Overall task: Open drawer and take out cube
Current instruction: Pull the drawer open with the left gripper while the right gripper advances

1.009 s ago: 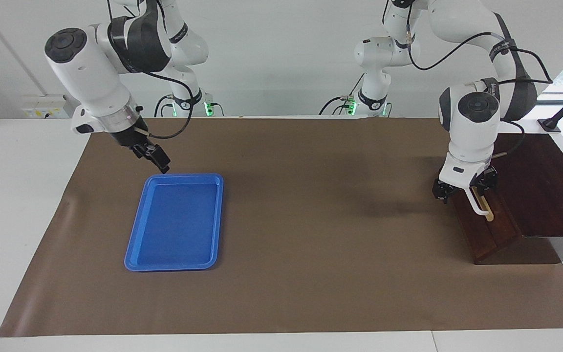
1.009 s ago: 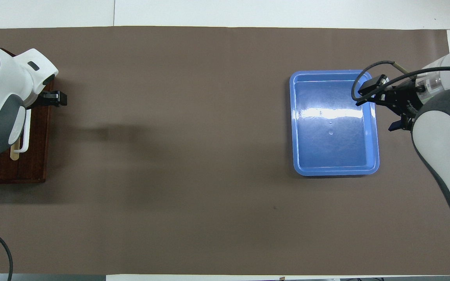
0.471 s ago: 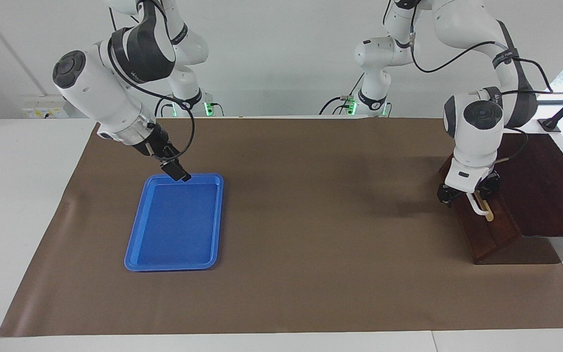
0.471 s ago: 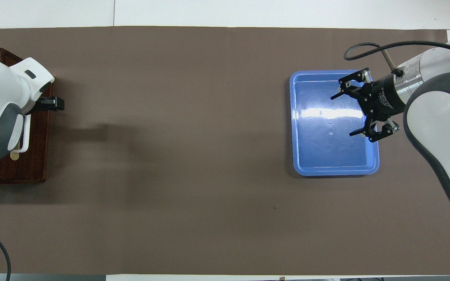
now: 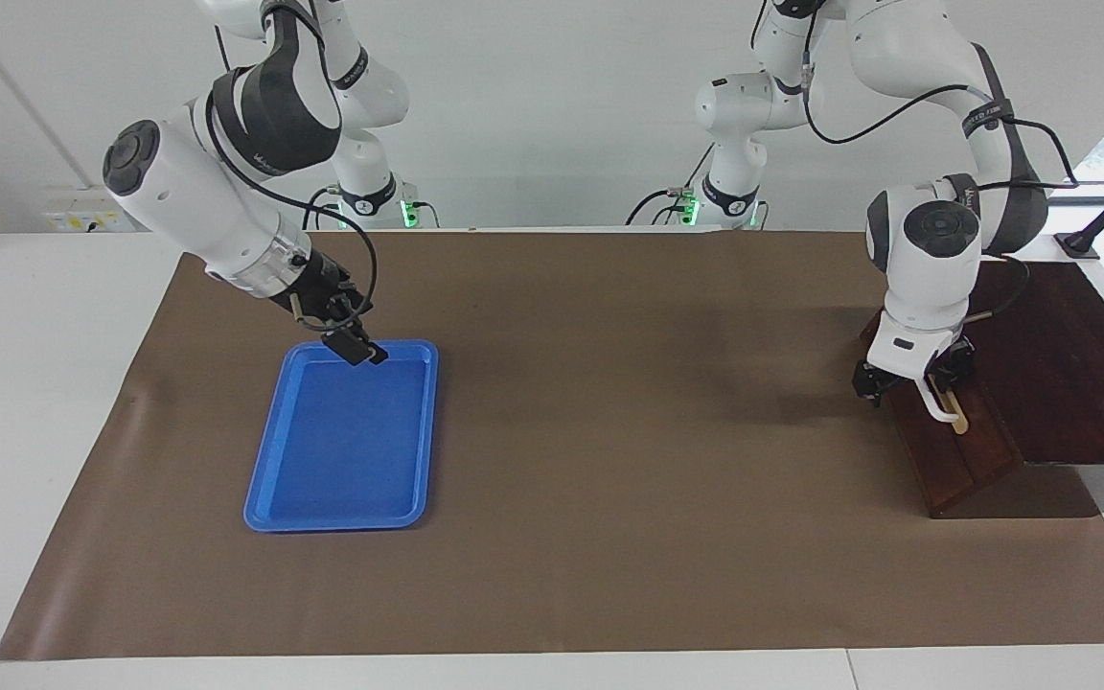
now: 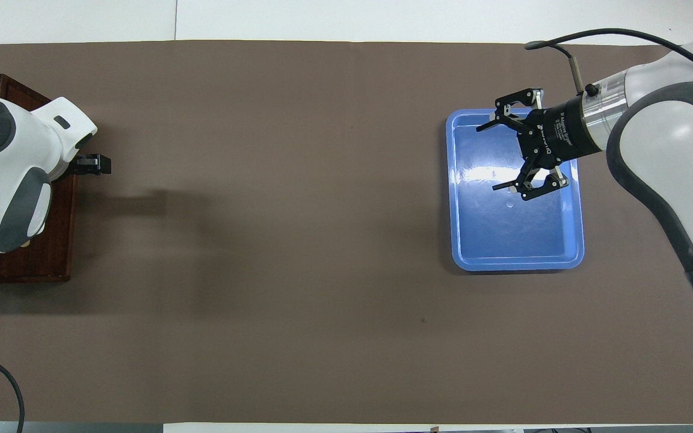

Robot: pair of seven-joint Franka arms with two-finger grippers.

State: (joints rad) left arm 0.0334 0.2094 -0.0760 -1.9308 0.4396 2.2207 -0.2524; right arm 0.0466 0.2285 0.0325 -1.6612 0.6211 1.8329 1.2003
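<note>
The right gripper has its two black fingers spread wide apart with nothing between them. It hangs in the air over the blue tray, above the end of the tray that is farther from the robots. There is small white writing on the black body of this gripper, but it is too tiny to read. The right arm leans down and slants toward the tray, with a black cable looping by its wrist.

The left gripper is down at the white bar handle of the drawer. Its fingers are open. The handle sits on a tan strip on the dark brown drawer front, at the left arm's end of the table. The left arm points almost straight down, with its round grey cap facing the camera. The grey band on its upper arm has writing that is too small to read.

The cube cannot be seen. The brown table mat lies under everything.
</note>
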